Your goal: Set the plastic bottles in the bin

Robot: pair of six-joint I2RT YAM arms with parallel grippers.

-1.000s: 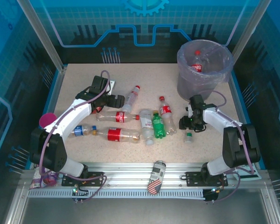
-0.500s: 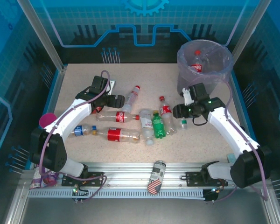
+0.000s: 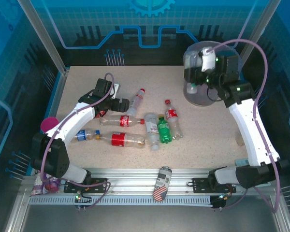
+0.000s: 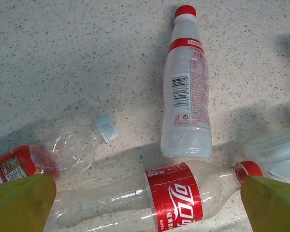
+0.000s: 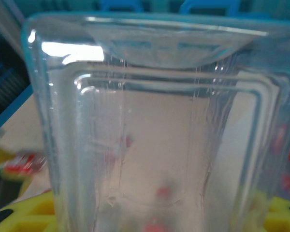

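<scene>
Lavender bag film lines the round grey bin (image 3: 199,98). From above, my right claw (image 3: 198,77) has climbed off the speckled surface (image 3: 87,77) within the last second and hangs over the bin, clamped on a small clear bottle (image 3: 192,88); I judge a drop comes next. Left wrist: my left claw (image 4: 147,195) gapes wide over a crumpled red-labelled bottle (image 4: 171,198), beside a smooth white bottle (image 4: 186,96). Right wrist: glossy ribbed plastic, gripped between yellow fingers (image 5: 280,215).

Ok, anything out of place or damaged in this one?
The printed can lies on the metal rail at the near edge, off the tabletop; a clear bottle near the left end effector looks crushed.
</scene>
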